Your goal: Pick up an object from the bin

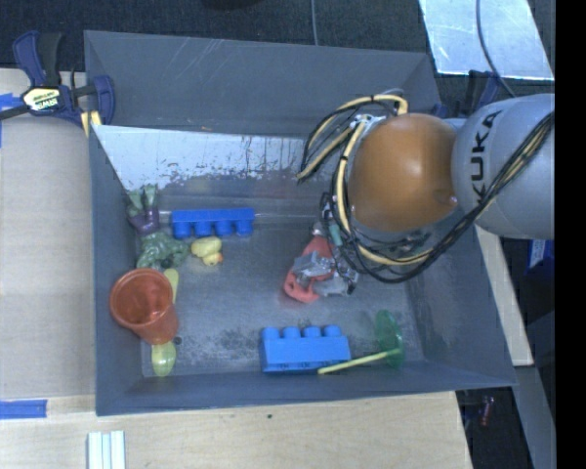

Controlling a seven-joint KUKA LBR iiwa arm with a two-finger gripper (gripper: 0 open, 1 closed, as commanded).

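Note:
My gripper [330,270] reaches down into the middle of the bin, just below the orange dome on the wrist. Its metal tip sits right on a small red toy [299,281] that lies on the bin floor. Whether the fingers are round the red toy or beside it is hidden by the gripper body. A blue building brick [305,347] lies in front of the gripper near the bin's front wall. A yellow-handled brush with green bristles [383,346] lies against that brick's right end.
Another blue brick [212,225] lies at the back left. Beside it sit a small yellow duck [208,252], a green and purple toy cluster [151,234] and an orange cup [144,303] on its side. A yellow-green piece [162,359] rests at the front left corner.

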